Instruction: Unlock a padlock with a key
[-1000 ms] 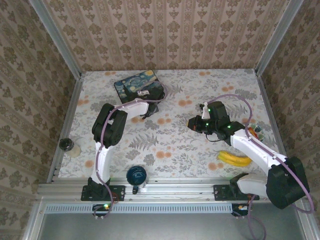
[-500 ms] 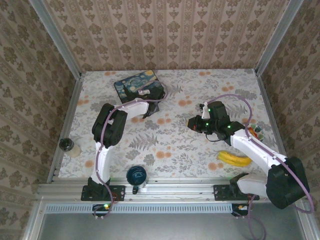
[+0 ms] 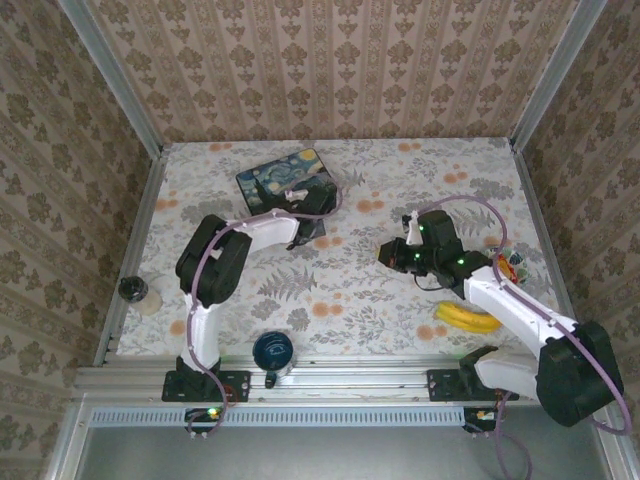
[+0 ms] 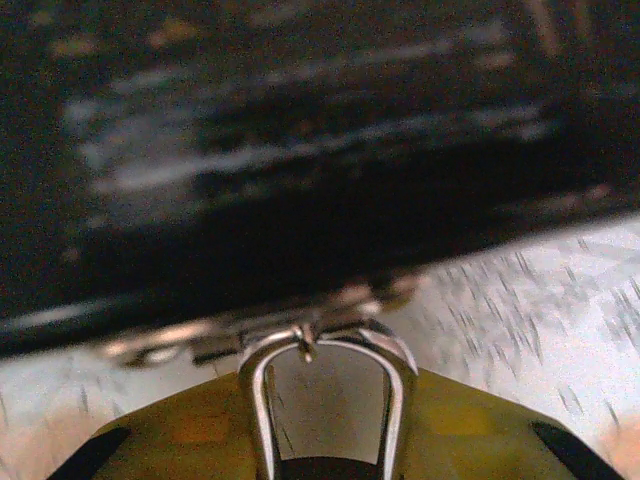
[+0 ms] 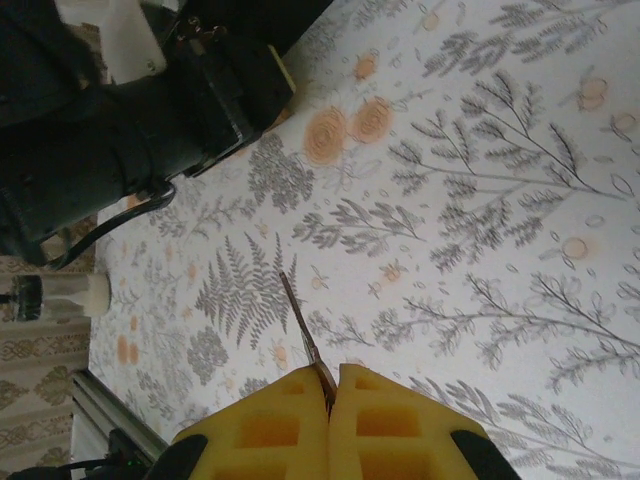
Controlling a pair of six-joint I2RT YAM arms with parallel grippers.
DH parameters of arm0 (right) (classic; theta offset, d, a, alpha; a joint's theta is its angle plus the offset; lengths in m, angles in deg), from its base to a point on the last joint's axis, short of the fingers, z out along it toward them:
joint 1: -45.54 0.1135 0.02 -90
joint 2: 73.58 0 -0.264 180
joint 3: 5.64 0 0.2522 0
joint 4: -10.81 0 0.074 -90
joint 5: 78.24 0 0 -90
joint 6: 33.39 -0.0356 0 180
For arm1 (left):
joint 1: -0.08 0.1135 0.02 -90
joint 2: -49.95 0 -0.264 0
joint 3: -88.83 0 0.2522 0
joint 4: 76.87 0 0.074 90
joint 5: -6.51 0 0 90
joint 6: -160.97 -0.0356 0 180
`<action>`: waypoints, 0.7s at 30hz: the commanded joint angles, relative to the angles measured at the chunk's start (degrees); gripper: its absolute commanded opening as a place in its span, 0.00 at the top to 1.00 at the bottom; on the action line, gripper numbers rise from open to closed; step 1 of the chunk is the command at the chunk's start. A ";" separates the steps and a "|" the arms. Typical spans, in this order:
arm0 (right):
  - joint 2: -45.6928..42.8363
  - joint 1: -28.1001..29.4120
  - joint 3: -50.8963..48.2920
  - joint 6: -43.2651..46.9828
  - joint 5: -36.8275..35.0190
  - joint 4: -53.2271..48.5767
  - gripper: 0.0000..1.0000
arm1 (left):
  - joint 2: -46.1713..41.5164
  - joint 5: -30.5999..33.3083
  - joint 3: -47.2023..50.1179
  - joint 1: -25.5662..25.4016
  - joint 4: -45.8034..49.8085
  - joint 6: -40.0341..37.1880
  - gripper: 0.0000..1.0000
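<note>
Padlock: silvery shackle stands up between left fingers, which clamp it narrowly, just beside painted tin.
Key: pinched in pressed-together right fingers, over counter, well right of tin.

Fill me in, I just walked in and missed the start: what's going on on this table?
Two robot arms are setting up to unlock a padlock. The left jaws pinch the padlock, its silvery shackle poking out, close to the painted tin toward the far side of the table. The right jaws are shut on the key, with its thin blade sticking out over the tabletop, well apart from the padlock. The key is not yet in the lock.
</note>
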 commanded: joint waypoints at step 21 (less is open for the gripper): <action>-8.94 4.27 -15.48 -3.10 -6.45 6.95 1.00 | -12.45 -2.41 11.48 -15.80 -3.78 15.52 1.00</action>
